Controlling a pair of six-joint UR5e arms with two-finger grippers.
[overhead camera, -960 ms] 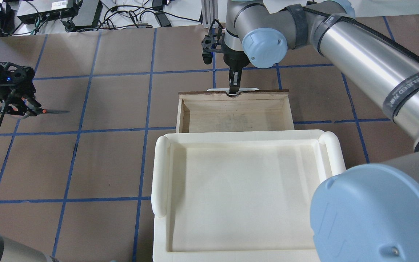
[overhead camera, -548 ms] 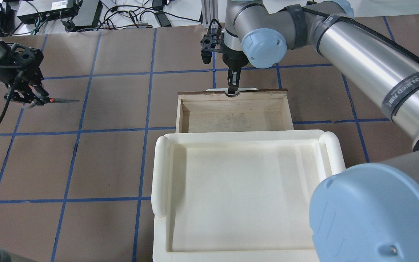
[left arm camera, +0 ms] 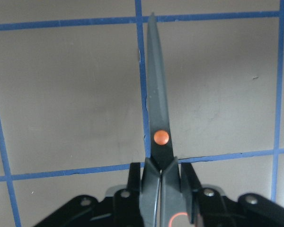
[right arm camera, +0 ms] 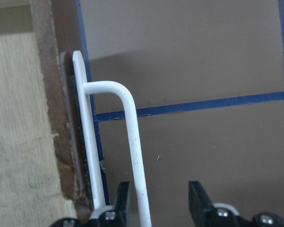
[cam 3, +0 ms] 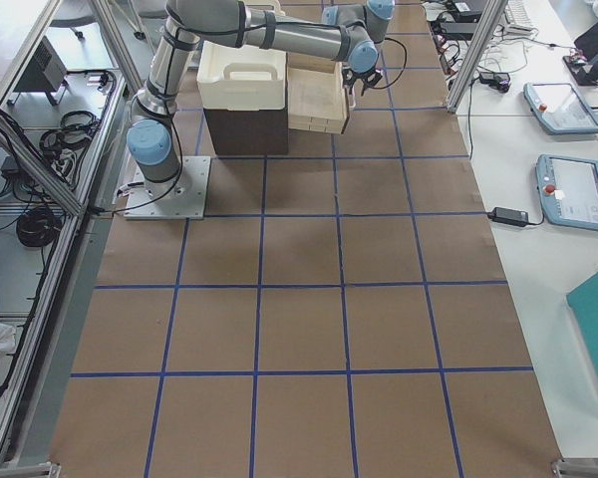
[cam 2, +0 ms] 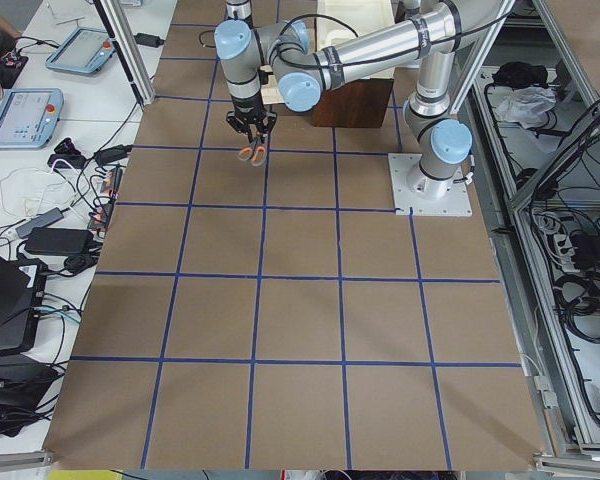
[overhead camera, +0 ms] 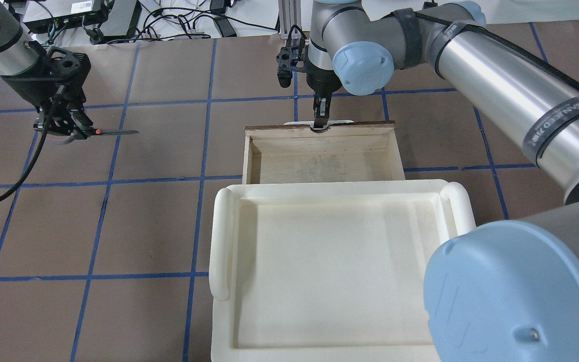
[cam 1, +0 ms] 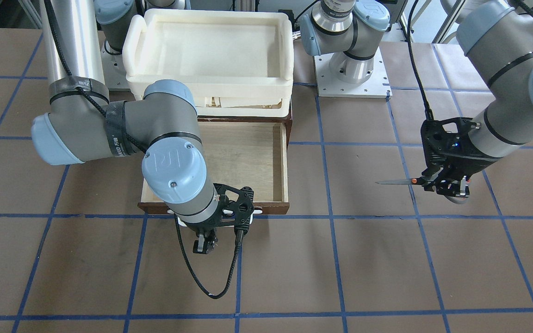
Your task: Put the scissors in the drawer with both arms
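From where I stand, the small pair of scissors with slim dark blades, grey handles and an orange pivot dot (overhead camera: 111, 132) is at the robot's left side of the brown-paper bench taped with blue grid lines (overhead camera: 149, 226), well apart from the drawer. The left gripper (overhead camera: 71, 129) holds it. In the left wrist view its black fingers (left arm camera: 134, 176) press in on the grey shanks just behind the pivot. The blades are shut together into one narrow dark point (left arm camera: 156, 94). They lie about level and aim across the bench towards the drawer's side. A sliver of orange-red lining shows inside one handle at the bottom of the left wrist view, and the grey loops show below the gripper from the front (cam 1: 456, 196).

The shallow dark brown wooden drawer with pale plywood inside (overhead camera: 248, 156) stands pulled out from under the cream-white plastic tray (overhead camera: 221, 241), and I see nothing lying in it. The right gripper (overhead camera: 321, 123) is down at the drawer's white bar handle (right arm camera: 135, 142). Its fingers (right arm camera: 199, 205) stand apart on either side of the bar. One is close against the bar, and bare bench shows between the bar and the other.
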